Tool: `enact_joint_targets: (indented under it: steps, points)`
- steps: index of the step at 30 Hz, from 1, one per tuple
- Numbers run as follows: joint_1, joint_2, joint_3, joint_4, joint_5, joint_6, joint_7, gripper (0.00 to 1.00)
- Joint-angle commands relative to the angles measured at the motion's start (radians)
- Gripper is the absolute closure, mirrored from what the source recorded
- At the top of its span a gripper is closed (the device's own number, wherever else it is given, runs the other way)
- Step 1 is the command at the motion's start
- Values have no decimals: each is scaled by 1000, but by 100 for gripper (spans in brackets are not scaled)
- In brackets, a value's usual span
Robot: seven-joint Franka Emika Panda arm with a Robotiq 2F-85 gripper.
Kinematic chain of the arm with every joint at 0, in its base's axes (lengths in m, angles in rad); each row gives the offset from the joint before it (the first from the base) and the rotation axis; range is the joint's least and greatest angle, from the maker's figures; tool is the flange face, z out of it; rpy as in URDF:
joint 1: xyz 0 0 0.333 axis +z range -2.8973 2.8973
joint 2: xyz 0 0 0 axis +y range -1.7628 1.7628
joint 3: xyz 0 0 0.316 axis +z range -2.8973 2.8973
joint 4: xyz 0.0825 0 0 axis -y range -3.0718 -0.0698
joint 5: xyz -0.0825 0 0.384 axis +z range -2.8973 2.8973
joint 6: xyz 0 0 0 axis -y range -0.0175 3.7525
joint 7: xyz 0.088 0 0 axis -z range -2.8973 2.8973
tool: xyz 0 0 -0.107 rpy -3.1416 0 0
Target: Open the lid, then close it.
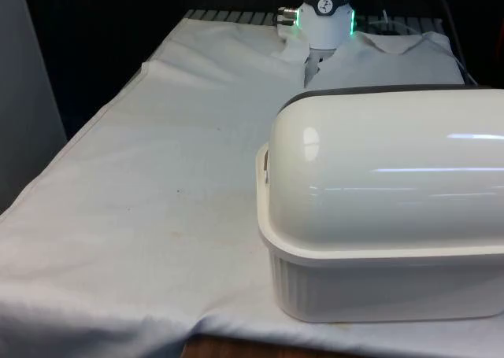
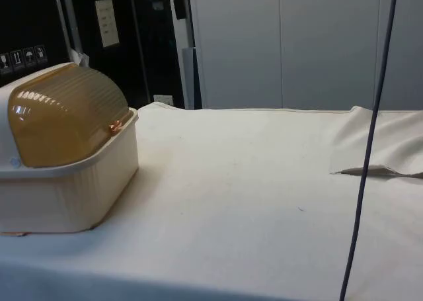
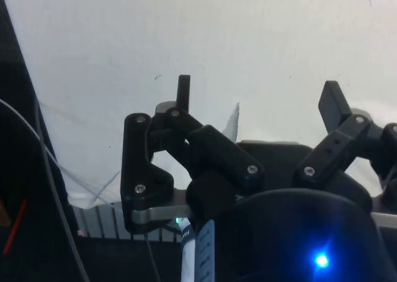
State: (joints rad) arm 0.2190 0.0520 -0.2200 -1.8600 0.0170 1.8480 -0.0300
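A cream bread box (image 1: 378,287) stands on the white cloth at the front view's right, its rounded white back turned to that camera. From the side, the bread box (image 2: 59,195) has a ribbed amber roll lid (image 2: 66,112) that is down, with its small handle (image 2: 117,126) resting at the front rim. In the wrist view my gripper (image 3: 257,93) is open, its two black fingers (image 3: 183,90) spread wide above bare white cloth with nothing between them. It is well away from the box.
The arm's white base (image 1: 323,20) stands at the table's far end behind the box. A dark cable (image 2: 370,142) hangs down at the right of the side view, past a raised fold in the cloth (image 2: 377,172). Thin wires (image 3: 56,170) run beside the table edge.
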Motion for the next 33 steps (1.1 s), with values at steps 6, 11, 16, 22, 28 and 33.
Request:
enact_joint_targets:
  steps: [6,11,16,22,28,33]
  points:
    - [8,3,11,-13,4,37,14,0]
    - [10,2,22,-24,2,66,24,0]
    - [11,1,31,-38,2,100,30,0]
    - [10,-7,36,-67,1,148,24,0]
    - [9,-10,35,-97,0,170,11,0]
    - [9,-35,35,-156,-4,228,-9,0]
